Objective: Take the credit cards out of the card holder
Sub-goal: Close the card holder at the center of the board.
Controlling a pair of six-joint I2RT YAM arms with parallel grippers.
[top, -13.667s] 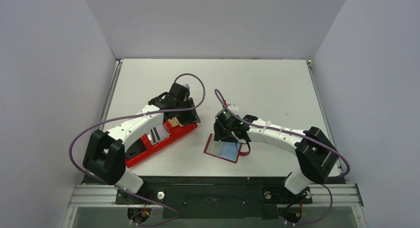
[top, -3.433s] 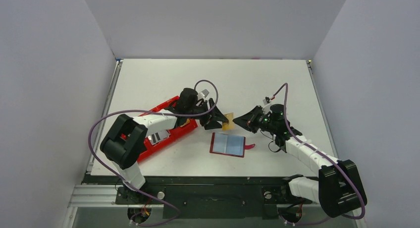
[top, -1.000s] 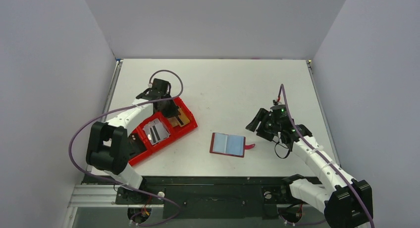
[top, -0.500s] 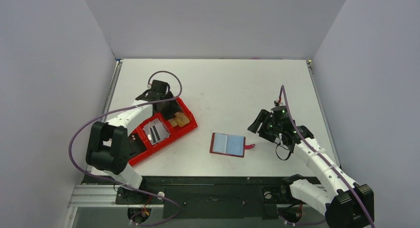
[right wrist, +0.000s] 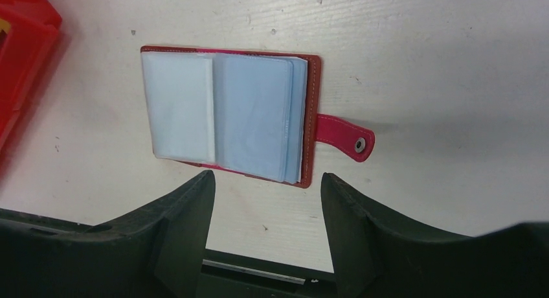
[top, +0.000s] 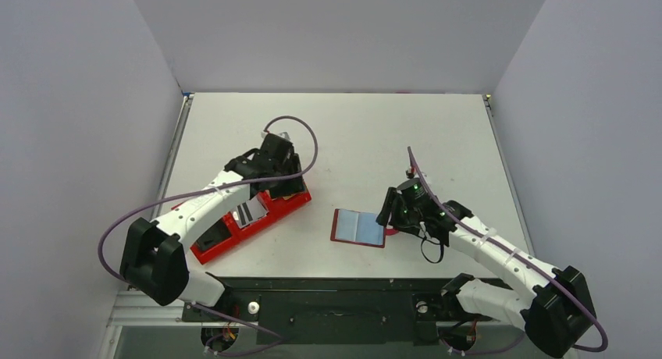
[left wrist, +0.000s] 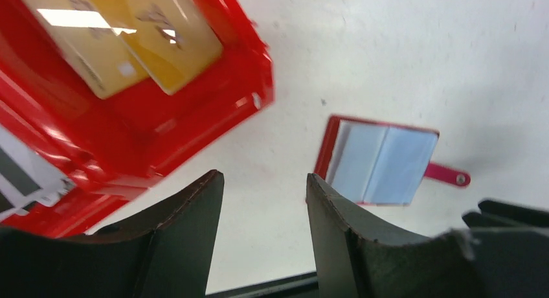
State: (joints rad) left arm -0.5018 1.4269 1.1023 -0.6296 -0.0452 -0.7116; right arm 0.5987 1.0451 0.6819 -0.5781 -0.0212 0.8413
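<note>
Overhead, a matte white table (top: pixel 406 133) is seen, closed in on three sides by plain pale grey walls (top: pixel 78 101). The left gripper (top: pixel 286 189) is held over the far end of a bright red plastic compartment tray (top: pixel 222 242). A small dark red folding card holder (top: pixel 357 227) with pale blue-grey sleeves is laid open and flat just to the left of the right gripper (top: pixel 388 216).

From the left wrist, the black fingers (left wrist: pixel 184 227) are shown parted with nothing between them. Two tan-gold credit cards (left wrist: pixel 129 39) are seen lying in the tray, beyond the tips and to their left. The card holder is seen beyond and to their right, on bare table.

From the right wrist, the fingers (right wrist: pixel 184 220) are likewise spread and empty. The card holder is found just beyond the tips, with its short red strap tab (right wrist: pixel 343 136) pointed to the right.
</note>
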